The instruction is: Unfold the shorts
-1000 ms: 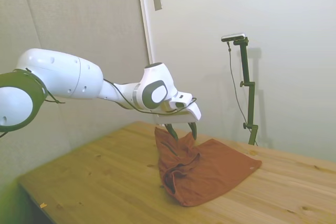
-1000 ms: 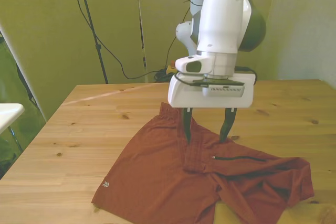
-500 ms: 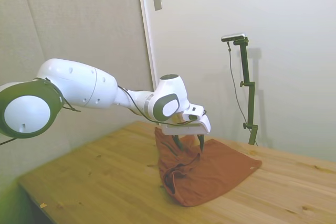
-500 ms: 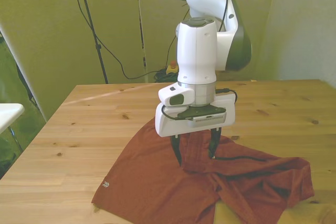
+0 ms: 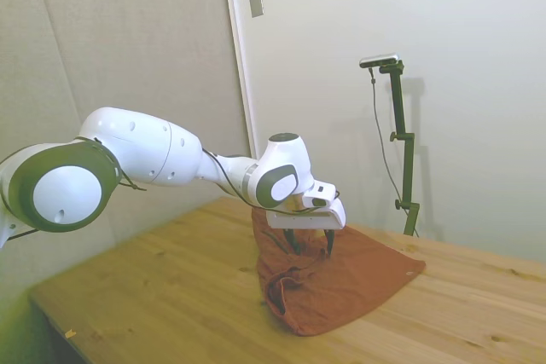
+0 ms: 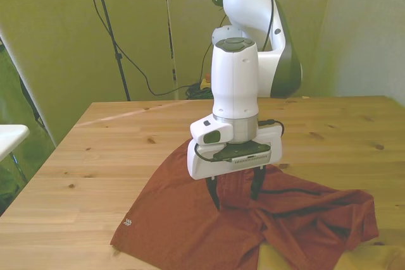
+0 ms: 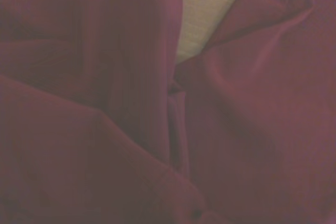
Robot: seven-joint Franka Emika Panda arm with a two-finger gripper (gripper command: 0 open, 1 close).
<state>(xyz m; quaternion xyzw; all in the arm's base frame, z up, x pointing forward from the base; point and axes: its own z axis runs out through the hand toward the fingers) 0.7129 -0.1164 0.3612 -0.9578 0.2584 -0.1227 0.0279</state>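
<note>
Gripper (image 6: pixel 235 195) pointed straight down over the middle of the shorts (image 6: pixel 190 213), its two dark fingers (image 6: pixel 214 194) spread apart with a wide gap between them. The fingertips reached the raised fold of cloth at the garment's centre; whether they pressed into it or only touched it could not be told. No cloth was pinched between the fingers, and nothing was held. The side view agreed: gripper (image 5: pixel 310 241) low over the shorts (image 5: pixel 341 283), both fingers separate and ending at the fabric.

Shorts lay on the table (image 6: pixel 114 150), still partly folded. In the front view one leg was spread flat toward the front view's left, with a small pale logo (image 6: pixel 128 222) near its hem. The other half, toward the front view's right, was bunched and creased, with a dark zip line (image 6: pixel 304 191) running across it. A narrow wedge of bare wood showed between the two legs at the near edge.

The wrist view was filled with dark red cloth (image 7: pixel 105 129) in soft folds, with a seam running between two panels and a small patch of table (image 7: pixel 205 14) showing through. Focus was poor there.

The arm (image 5: pixel 171 155) reached in from the side view's left, with a cable looped beneath the wrist. A grey wall plate (image 5: pixel 256 1) was mounted beside the white frame behind.
</note>
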